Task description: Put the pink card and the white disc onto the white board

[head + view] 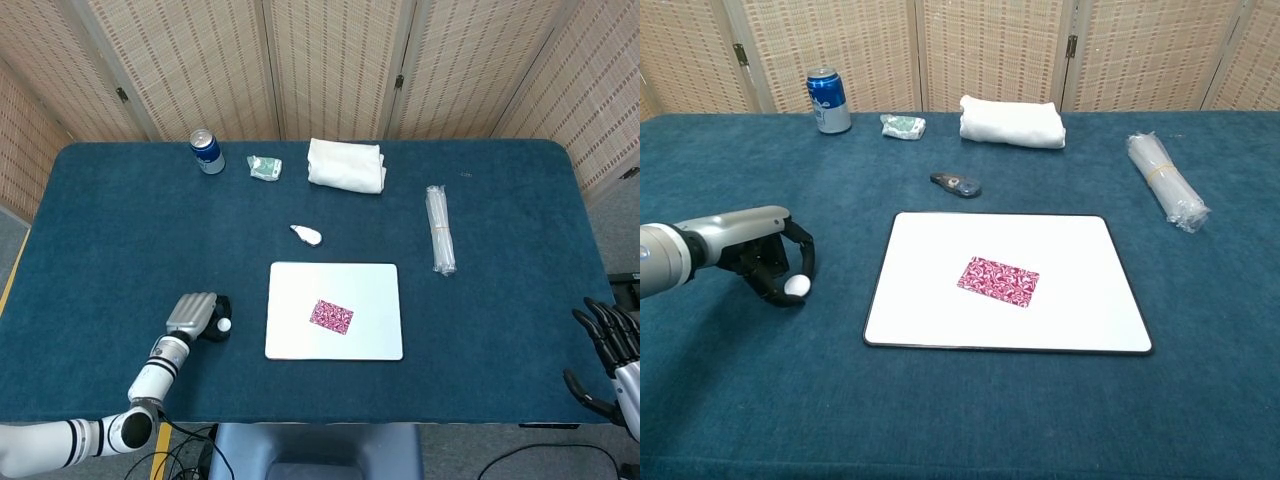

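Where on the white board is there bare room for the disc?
The white board is bare all around the pink card at its middle; its left strip lies nearest the left hand holding the white disc. Nothing crowds it.

- Bright, even light across both views, nothing dim; the dark blue felt-covered table reads the same tone from near edge to far edge.
- Shadows are soft and small: a faint dark fringe under the folded white towel in the chest view.
- The flat white rectangular board is very bright, close to washed out, yet shows no hard glare spot.
- A small highlight sits on the clear plastic-wrapped roll.
- Focus is crisp in the centre of both views.
- The head view bows the table's edges slightly.
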`<state>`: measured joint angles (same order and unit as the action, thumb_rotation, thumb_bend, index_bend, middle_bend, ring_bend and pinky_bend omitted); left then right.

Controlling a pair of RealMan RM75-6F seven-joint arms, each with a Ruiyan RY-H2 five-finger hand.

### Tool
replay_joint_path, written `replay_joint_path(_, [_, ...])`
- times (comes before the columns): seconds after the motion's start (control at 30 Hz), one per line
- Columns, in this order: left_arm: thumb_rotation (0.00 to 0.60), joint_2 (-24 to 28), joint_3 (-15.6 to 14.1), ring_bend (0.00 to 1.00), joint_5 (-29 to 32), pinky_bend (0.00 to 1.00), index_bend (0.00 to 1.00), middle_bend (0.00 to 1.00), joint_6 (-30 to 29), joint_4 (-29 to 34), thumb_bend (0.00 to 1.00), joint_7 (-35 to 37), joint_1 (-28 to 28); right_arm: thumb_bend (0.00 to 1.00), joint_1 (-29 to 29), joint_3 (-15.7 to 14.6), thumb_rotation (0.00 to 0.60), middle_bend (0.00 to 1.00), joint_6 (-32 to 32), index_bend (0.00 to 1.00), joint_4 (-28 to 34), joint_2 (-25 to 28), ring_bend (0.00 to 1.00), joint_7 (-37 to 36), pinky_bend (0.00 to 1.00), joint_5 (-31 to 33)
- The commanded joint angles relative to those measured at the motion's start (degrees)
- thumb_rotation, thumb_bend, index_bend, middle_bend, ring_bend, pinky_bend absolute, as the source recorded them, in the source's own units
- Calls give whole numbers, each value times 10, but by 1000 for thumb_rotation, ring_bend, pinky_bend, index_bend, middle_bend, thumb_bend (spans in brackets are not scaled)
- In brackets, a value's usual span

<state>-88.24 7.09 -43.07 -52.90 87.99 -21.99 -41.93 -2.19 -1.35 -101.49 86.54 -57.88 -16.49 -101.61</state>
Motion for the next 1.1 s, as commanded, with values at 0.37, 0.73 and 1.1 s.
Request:
replay_joint_path(0.37, [600,35,28,1000,17,1000,575,1000,-48,114,323,-24,-7,285,-5,0,600,0,-18,0,-9,2,0,-22,0,-5])
replay_joint_path(0.73, [600,-35,52,1000,107,1000,565,1000,-56,129,323,-146,-108,285,-19,0,600,0,-56,0,-28,0,0,-52,0,-11])
replay_joint_path(1.1, [600,-108,94,1000,210,1000,561,1000,-54,94,323,-234,-220,286,-35,9,600,0,-90,0,-56,-1,0,-105,0,9])
